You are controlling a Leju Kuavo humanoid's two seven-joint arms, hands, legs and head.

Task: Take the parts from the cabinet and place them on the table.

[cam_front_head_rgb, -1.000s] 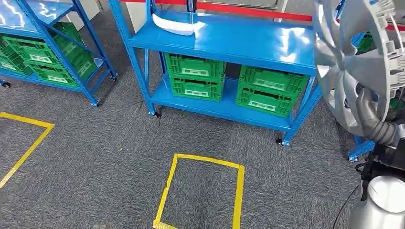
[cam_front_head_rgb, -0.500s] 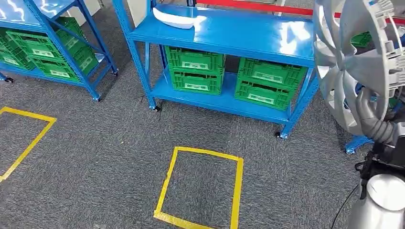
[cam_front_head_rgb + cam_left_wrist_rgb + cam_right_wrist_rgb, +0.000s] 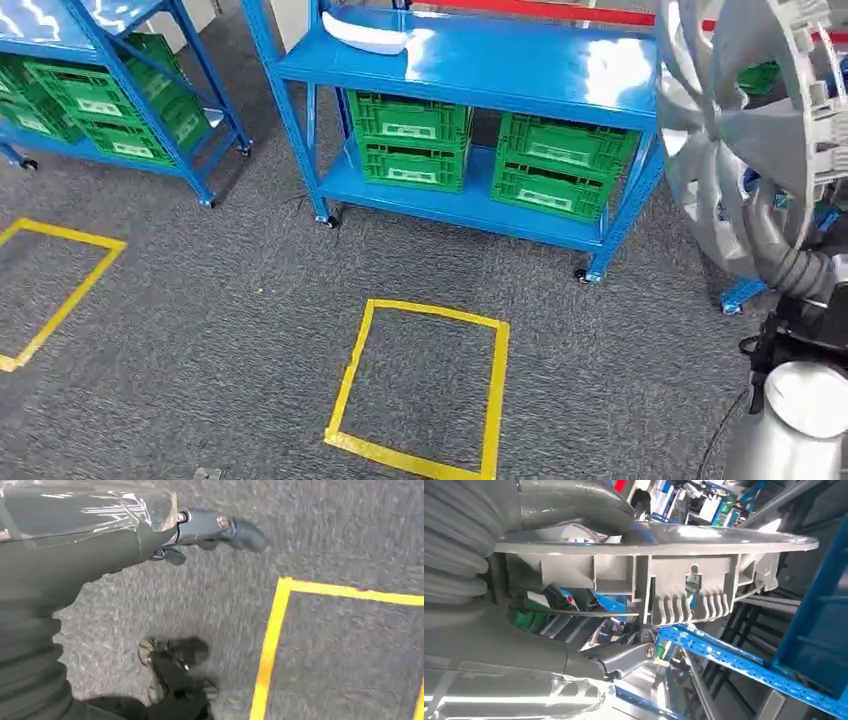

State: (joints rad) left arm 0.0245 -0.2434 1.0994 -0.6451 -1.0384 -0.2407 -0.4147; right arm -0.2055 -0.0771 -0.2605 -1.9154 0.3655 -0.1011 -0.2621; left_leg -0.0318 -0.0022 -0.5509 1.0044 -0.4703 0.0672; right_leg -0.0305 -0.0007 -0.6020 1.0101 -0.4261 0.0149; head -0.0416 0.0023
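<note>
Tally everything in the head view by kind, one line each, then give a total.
Blue shelving racks: 3
Green crates: 7 or so; the left rack's stack is partly cut off
White part on the shelf: 1
Silver wheel cover in the right hand: 1
Yellow tape squares: 2
Total: about 14

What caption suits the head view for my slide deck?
Right hand holds a silver wheel cover beside blue shelving with green crates.

Silver right arm (image 3: 800, 420) with a black cable and grey ribbed wrist cover. Left hand (image 3: 210, 530) has dark fingers with small shiny screws, plus clear plastic wrap.
</note>
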